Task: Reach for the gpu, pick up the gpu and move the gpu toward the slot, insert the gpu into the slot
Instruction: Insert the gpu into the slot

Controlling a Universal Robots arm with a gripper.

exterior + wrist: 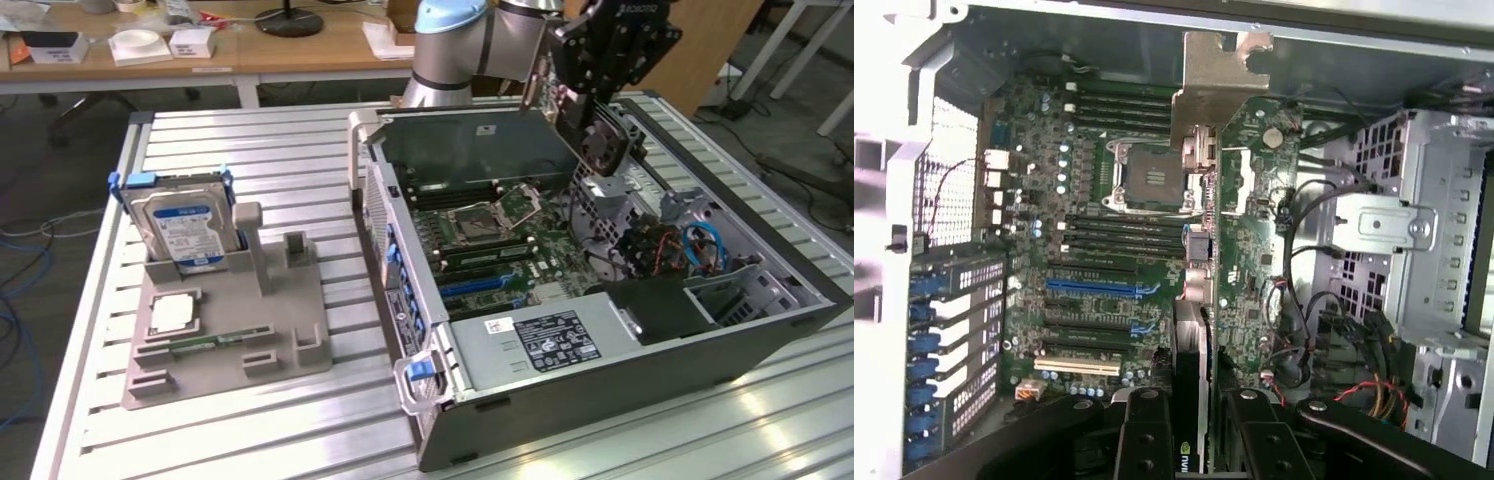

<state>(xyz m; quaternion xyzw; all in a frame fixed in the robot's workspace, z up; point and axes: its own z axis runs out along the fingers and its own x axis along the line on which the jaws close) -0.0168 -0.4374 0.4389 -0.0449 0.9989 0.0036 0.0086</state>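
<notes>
My gripper hangs over the open computer case, shut on the gpu. The gpu is a dark card with a round black fan, held on edge, its silver bracket upright at one end. In the wrist view the gpu runs edge-on away from my gripper, between the two black fingers. Its bracket is at the far end, above the motherboard. The blue slot lies on the board to one side of the card, which stays clear above it.
A grey fixture on the slatted table at the exterior view's left holds a blue-labelled hard drive and a square processor chip. Inside the case, a metal drive cage and loose cables flank the gpu.
</notes>
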